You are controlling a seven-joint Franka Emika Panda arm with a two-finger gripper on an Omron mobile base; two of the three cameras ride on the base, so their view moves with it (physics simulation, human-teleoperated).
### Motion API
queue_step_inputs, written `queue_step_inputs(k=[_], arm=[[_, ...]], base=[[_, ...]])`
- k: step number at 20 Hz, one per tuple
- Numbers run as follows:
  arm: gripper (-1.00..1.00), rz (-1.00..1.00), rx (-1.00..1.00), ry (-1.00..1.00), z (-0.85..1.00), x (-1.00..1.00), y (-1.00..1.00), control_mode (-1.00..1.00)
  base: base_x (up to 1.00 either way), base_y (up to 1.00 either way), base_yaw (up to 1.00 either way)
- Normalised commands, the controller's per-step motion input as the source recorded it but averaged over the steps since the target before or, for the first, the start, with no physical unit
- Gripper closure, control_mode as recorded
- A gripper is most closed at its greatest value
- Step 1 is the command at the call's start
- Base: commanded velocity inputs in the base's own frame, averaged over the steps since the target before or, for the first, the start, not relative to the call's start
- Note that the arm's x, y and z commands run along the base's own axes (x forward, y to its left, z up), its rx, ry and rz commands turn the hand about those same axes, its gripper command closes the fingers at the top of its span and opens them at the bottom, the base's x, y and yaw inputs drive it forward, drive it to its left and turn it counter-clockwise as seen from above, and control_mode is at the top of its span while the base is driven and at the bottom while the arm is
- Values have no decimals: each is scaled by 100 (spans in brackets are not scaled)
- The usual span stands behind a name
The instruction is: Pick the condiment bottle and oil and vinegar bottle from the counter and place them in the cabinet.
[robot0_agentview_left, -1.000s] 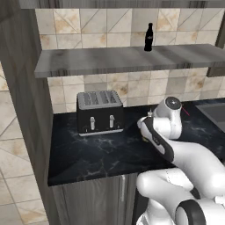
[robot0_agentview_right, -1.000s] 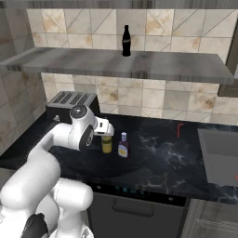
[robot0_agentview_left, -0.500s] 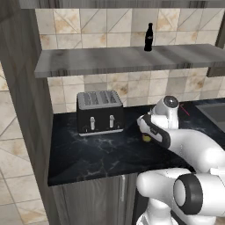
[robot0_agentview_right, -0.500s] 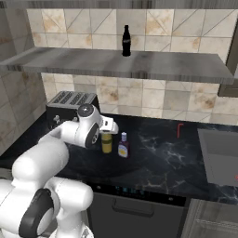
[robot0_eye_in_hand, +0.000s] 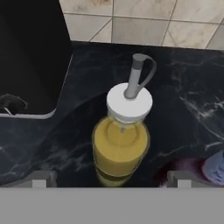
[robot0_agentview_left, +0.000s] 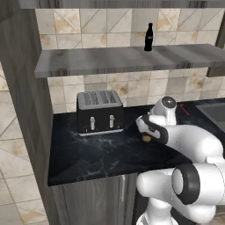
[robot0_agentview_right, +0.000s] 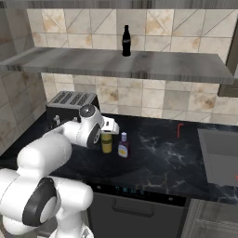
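Note:
The oil and vinegar bottle (robot0_eye_in_hand: 121, 142) is golden yellow with a white cap and a grey pour spout. It stands upright on the black counter, right under my gripper (robot0_eye_in_hand: 110, 179). The gripper is open, with one fingertip on each side of the bottle and apart from it. From the right base, my gripper (robot0_agentview_right: 108, 131) hovers just over the oil and vinegar bottle (robot0_agentview_right: 107, 143). The condiment bottle (robot0_agentview_right: 123, 146), small with a blue cap, stands just right of it; its cap (robot0_eye_in_hand: 215, 168) shows low right in the hand view. The cabinet shelf (robot0_agentview_right: 153, 67) runs overhead. From the left, my arm hides most of the bottle (robot0_agentview_left: 146, 138).
A dark toaster (robot0_agentview_left: 99, 112) stands on the counter left of the bottles, close to my hand. A black cola-style bottle (robot0_agentview_right: 126, 41) stands on the shelf. A sink (robot0_agentview_right: 218, 153) lies at the far right. A tiled wall backs the counter.
My hand has shifted slightly to the right, to directly over the golden bottle. The bottles have not moved.

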Motion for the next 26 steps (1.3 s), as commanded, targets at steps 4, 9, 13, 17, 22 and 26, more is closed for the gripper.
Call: queue_step_inputs(k=[4, 9, 13, 17, 22, 26], arm=[[-100, 0, 0, -3, -16, 22, 0, -100], [-100, 0, 0, -4, -9, 25, 0, -100], [-100, 0, 0, -3, -9, 26, -2, -100], [-100, 0, 0, -4, -9, 24, -2, -100], [-100, 0, 0, -3, -11, 19, -1, -100], [100, 0, 0, -3, -8, 8, 0, -100]], base=[[0, 0, 0], [0, 0, 0], [0, 0, 0], [0, 0, 0], [0, 0, 0], [0, 0, 0]])
